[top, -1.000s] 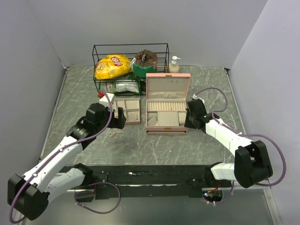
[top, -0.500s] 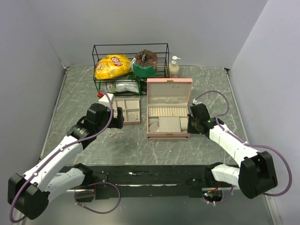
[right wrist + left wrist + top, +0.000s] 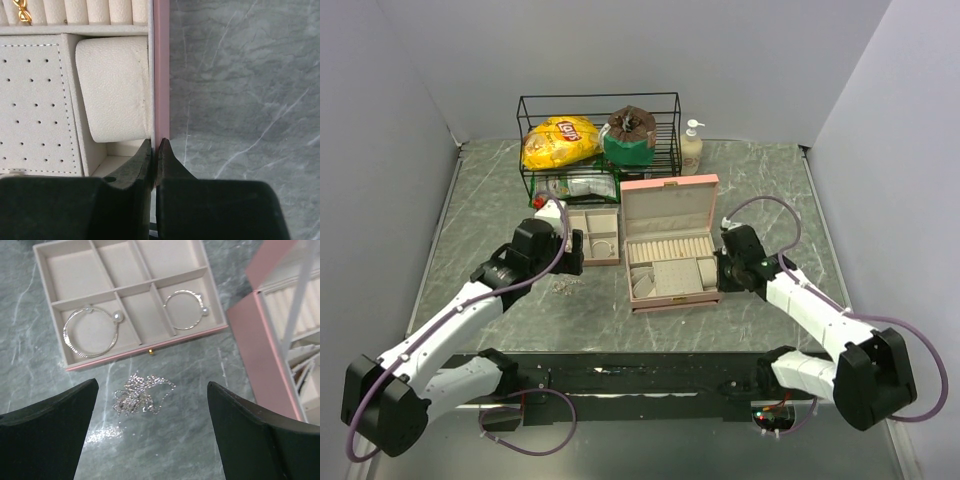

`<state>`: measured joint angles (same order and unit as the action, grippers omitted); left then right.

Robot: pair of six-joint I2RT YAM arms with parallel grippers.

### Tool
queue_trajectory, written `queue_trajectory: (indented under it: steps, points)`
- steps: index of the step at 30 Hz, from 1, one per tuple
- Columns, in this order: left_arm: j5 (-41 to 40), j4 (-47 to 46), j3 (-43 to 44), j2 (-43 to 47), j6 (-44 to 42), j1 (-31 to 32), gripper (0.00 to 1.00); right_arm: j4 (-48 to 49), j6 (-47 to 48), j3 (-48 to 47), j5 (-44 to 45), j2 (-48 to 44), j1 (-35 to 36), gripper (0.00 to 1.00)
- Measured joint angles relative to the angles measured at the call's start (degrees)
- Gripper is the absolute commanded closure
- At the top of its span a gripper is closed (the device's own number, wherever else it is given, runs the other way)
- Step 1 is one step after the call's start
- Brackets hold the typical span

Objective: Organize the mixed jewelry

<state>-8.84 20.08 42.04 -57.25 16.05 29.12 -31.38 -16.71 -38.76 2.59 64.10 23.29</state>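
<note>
Mixed jewelry (image 3: 142, 395) looked light, limp, snaggy; you likely needed a mid-clump pinch, left gripper (image 3: 152, 387) gaping above it, right gripper (image 3: 155, 146) shut against pink box (image 3: 161, 75).

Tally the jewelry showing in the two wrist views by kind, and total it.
Silver hoops: 2, a larger hoop and a smaller hoop, both in the beige tray
Silver chain tangle on the table: 1, strands too knotted to count apart
Gold piece in the pink box: 1
Total: 4
</note>
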Motion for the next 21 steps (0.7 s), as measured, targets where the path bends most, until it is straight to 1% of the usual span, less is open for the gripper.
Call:
queue_trajectory:
  steps: [2, 5, 6, 7, 9, 11, 15, 21]
  points:
    - [-1.38, 0.83, 0.24, -0.85, 0.7, 0.0, 0.04, -0.9, 0.26, -1.44, 0.24, 1.53, 0.09, 0.85]
    - [-2.89, 2.27, 0.74, -2.64, 2.93, 0.0, 0.04, -0.74, -0.04, -3.43, 0.04, 4.07, 0.42, 0.66]
    - [-3.23, 2.71, 0.96, -3.41, 4.04, 0.0, 0.04, -0.63, -0.35, -3.5, -0.02, 4.17, 0.55, 0.45]
    - [-3.52, 3.17, 1.11, -4.09, 5.2, 0.0, 0.04, -0.85, -0.72, -3.54, -0.04, 3.89, 0.66, 0.4]
    - [-4.13, 3.82, 1.16, -5.33, 8.57, 0.0, 0.04, -1.27, -1.86, -3.54, -0.09, 2.27, 0.74, 0.34]
    - [-4.37, 4.31, 1.14, -6.14, 11.39, 0.0, 0.04, -1.75, -2.4, -3.54, -0.48, -0.5, 0.79, 0.31]
    - [-4.31, 3.06, -0.7, -6.88, 16.44, -0.07, 0.03, -3.3, -3.41, -4.66, -1.53, -6.25, 0.85, 0.3]
    - [-4.13, 2.91, -2.82, -11.3, 19.37, -0.96, 0.01, -4.76, -3.45, -5.73, -4.26, -7.04, 0.85, 0.29]
